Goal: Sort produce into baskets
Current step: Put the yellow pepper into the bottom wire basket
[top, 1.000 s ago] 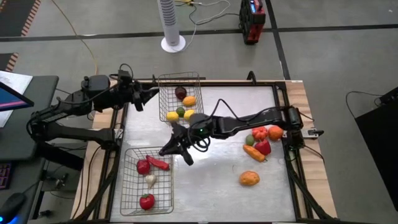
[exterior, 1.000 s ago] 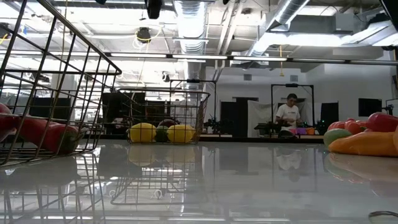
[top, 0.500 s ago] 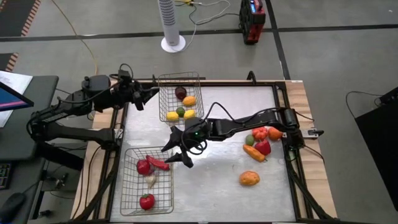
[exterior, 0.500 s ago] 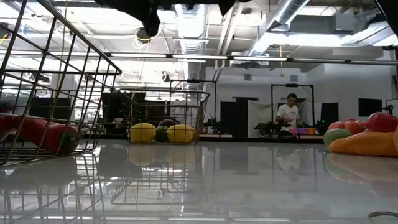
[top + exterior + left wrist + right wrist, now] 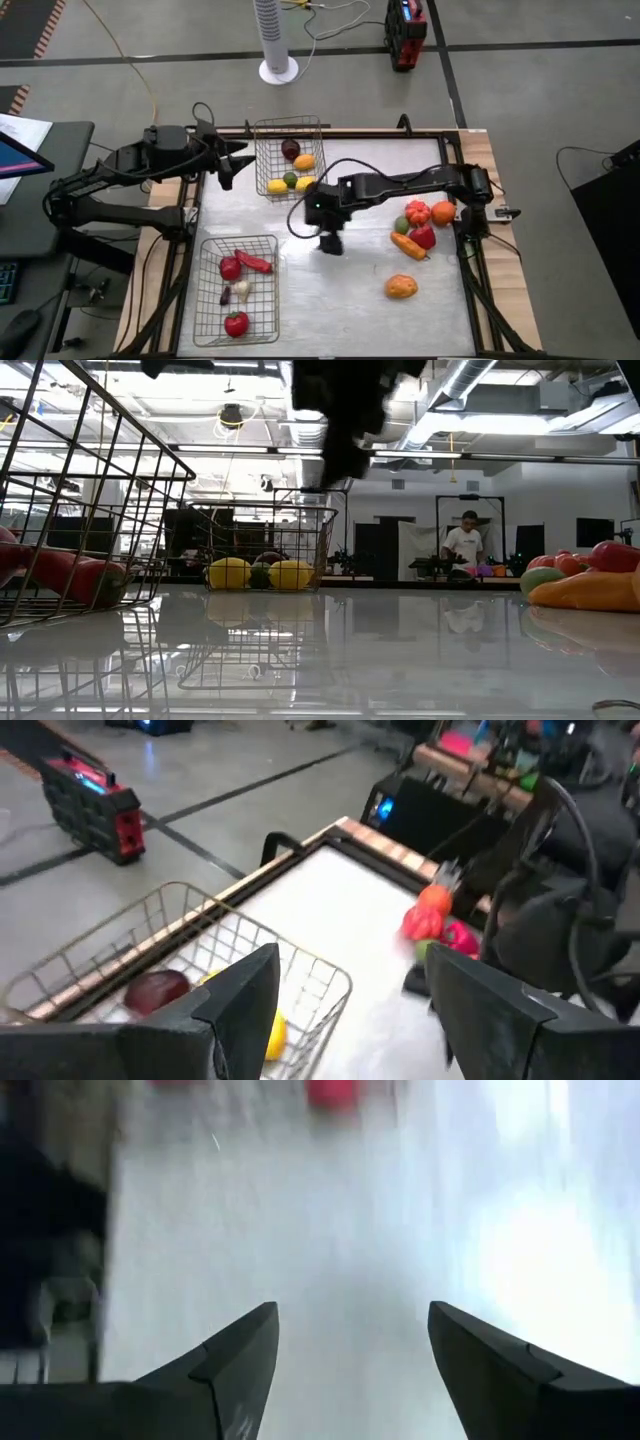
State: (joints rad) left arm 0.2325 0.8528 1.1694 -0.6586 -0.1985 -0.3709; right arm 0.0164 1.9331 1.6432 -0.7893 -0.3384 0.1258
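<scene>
Right gripper (image 5: 331, 243) sits over mid tabletop (image 5: 350, 290), between the two baskets and the loose produce; fingers (image 5: 235, 1360) apart, nothing between them, only bare tabletop below in its wrist view. Left gripper (image 5: 236, 165) hangs at the far-left edge just beside the far basket (image 5: 288, 127), fingers (image 5: 245, 995) spread wide, empty.

Far basket holds a maroon piece (image 5: 290, 150), orange-yellow piece (image 5: 304, 162), two yellow ones (image 5: 277, 187) and a green one (image 5: 290, 180). Near basket (image 5: 205, 290) at the front left holds a red round piece (image 5: 230, 268), a long red pepper (image 5: 254, 263), a pale piece (image 5: 241, 289) with a small dark one touching it, and another red piece (image 5: 236, 324).

Loose on the right side: tomato (image 5: 417, 212), orange fruit (image 5: 442, 212), green piece (image 5: 401, 224), red pepper (image 5: 424, 236), carrot (image 5: 407, 246) bunched together; an orange piece (image 5: 401, 287) lies apart, nearer the front.

Low view: person (image 5: 463, 540) stands far back in the room.
</scene>
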